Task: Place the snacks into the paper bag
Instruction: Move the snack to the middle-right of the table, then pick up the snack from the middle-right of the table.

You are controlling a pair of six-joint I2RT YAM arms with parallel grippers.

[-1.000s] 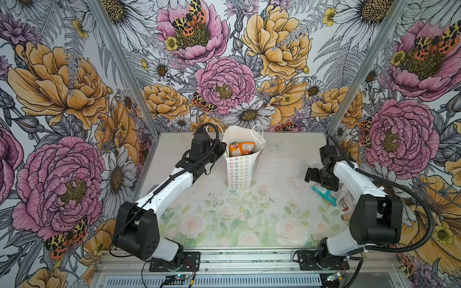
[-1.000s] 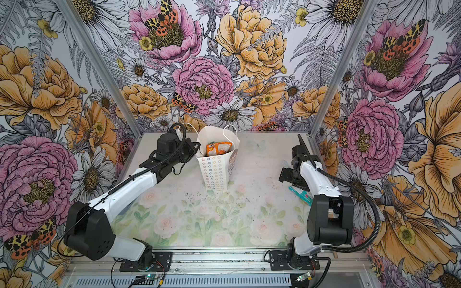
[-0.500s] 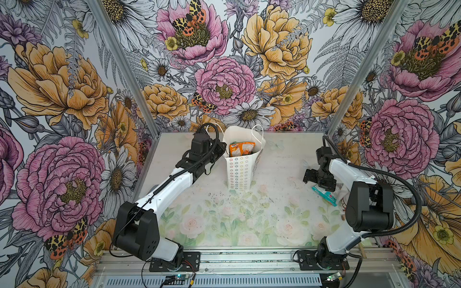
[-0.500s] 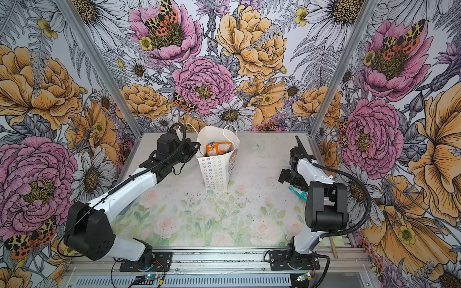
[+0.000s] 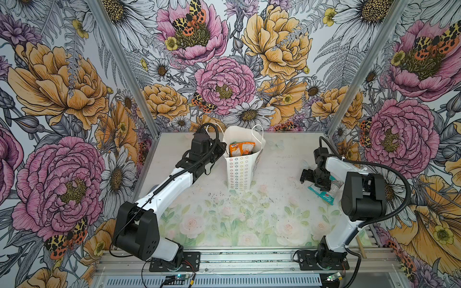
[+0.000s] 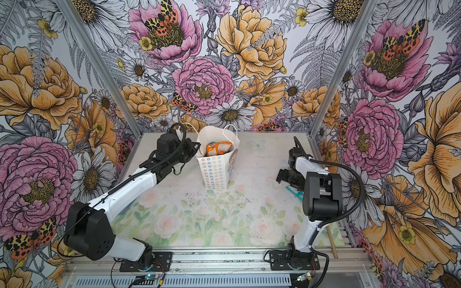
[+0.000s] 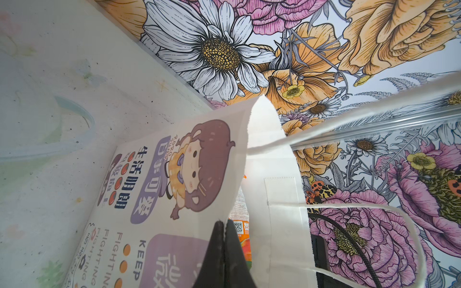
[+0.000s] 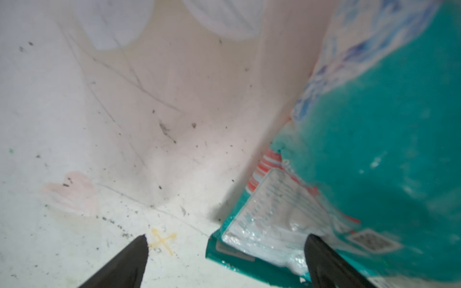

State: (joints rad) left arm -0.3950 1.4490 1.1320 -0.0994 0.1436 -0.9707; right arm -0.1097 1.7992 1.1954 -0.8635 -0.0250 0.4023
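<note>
Snacks: one teal glossy plastic packet point(image 5: 321, 194) lay flat on the pale floral-print table point(image 5: 224, 212) near its right edge, partly hidden by the right arm in both top views. Over it hung the right gripper point(image 5: 314, 183), jaws spread wide. Only the right wrist view showed the detail: one fingertip point(image 8: 129, 259) over bare table, the other above the packet point(image 8: 374, 149), straddling its edge. Contact couldn't be told.

Further back, mid-table, the tall white paper bag point(image 5: 239, 169) with pastel flower rings stood upright, an orange snack packet point(image 5: 242, 149) sticking up inside. At its rim sat the left gripper point(image 5: 219, 152), tips hidden in both top views. The left wrist view settled it: jaws pressed together, pinching the paper rim. That view also showed the cartoon girl face point(image 7: 197, 164) side-on and the white cord handles point(image 7: 349, 118). Behind everything was the flowered wall point(image 5: 224, 82).
</note>
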